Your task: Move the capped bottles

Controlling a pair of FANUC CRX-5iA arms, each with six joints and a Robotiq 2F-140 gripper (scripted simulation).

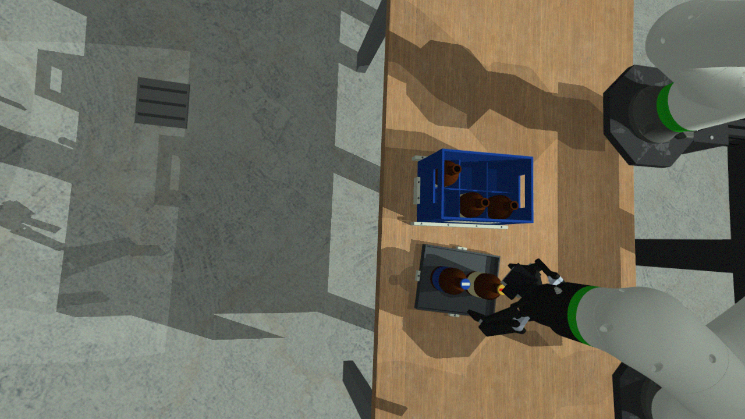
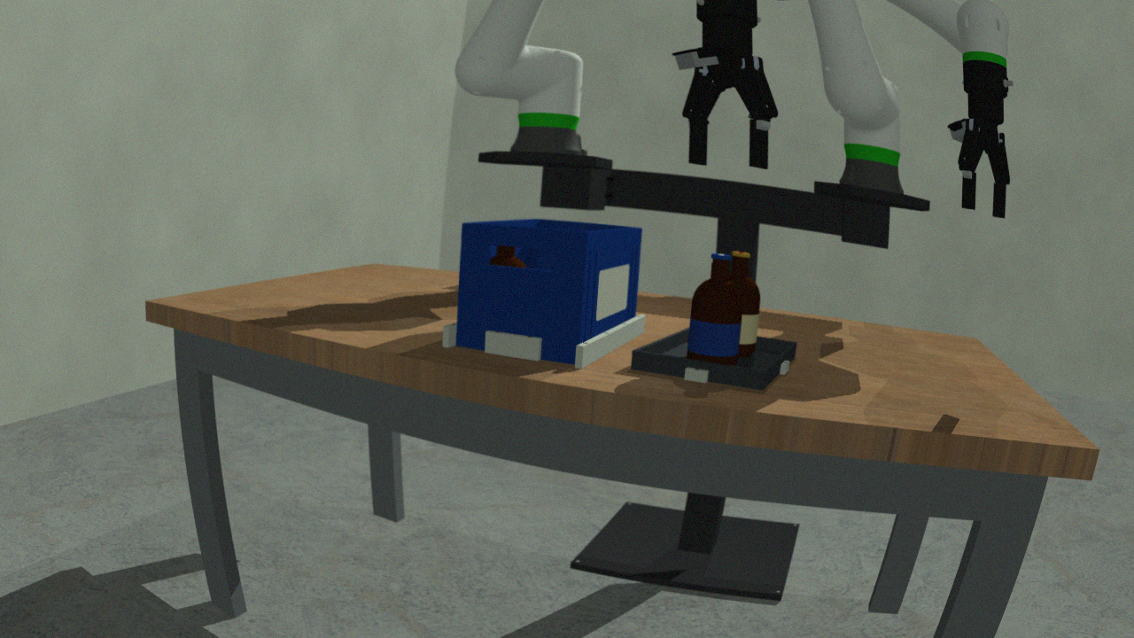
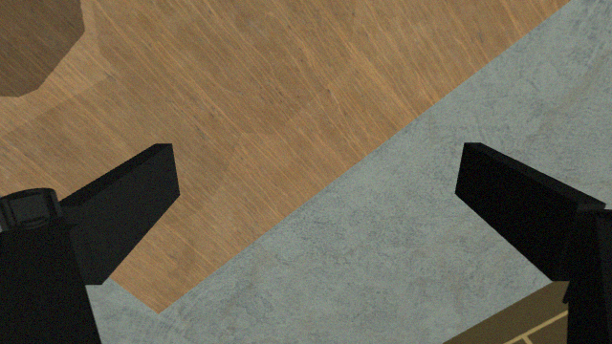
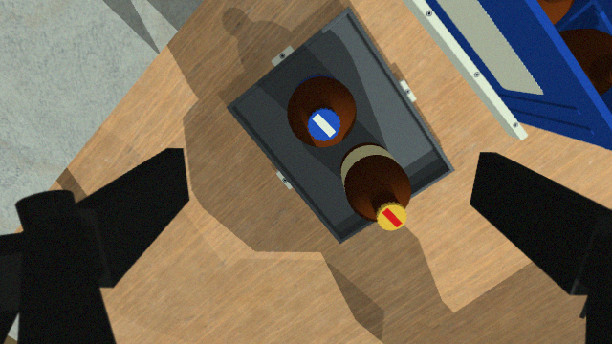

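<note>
Exterior view: my right claw [image 1: 492, 303] [image 2: 727, 164] [image 4: 330, 177] hangs high, wide and holding nothing. Below, the blue-capped bottle [image 1: 449, 280] [image 2: 713, 337] [image 4: 321, 93] and yellow-capped bottle [image 1: 484, 286] [image 2: 749, 295] [image 4: 378, 183] stand upright on the tray [image 1: 458, 253] [image 2: 659, 362] [image 4: 402, 129], near and far. Left, the crate [image 1: 426, 192] [image 2: 515, 305] [image 4: 540, 62] holds 3 open bottles [image 1: 472, 204] [image 2: 508, 257] [image 4: 585, 53]. Far right, my left claw [image 2: 983, 211] [image 3: 318, 169] gapes too.
</note>
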